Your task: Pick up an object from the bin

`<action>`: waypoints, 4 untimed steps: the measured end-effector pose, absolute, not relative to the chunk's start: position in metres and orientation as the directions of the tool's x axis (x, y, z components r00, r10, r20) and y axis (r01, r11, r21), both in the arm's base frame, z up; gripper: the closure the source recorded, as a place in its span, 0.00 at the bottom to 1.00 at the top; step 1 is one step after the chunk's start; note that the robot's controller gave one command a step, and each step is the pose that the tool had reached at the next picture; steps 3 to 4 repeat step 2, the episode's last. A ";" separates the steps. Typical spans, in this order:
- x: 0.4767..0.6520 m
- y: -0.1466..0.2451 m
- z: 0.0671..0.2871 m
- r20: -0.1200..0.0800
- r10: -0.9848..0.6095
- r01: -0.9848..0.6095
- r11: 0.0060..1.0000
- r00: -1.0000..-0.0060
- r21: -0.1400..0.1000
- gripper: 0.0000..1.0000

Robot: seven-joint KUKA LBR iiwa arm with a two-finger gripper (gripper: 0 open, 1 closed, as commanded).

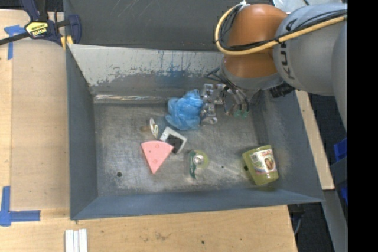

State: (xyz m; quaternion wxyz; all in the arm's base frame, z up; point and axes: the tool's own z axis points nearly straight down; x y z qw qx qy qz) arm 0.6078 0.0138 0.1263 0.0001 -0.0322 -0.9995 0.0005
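Gripper (211,104), opening unreadable, sits back-centre over the scuffed grey metal bin (118,133), crumpled blue plastic wad (184,110) just beside at its 9 o'clock, pink wedge (155,156) at 7.

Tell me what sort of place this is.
Probably a robot-grasping lab: a grey metal bin of oddments, like a pink wedge and a yellow cup, with a robot arm reaching in.
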 end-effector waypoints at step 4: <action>0.603 0.013 0.212 0.000 0.092 0.092 0.996 -0.996 0.000 1.00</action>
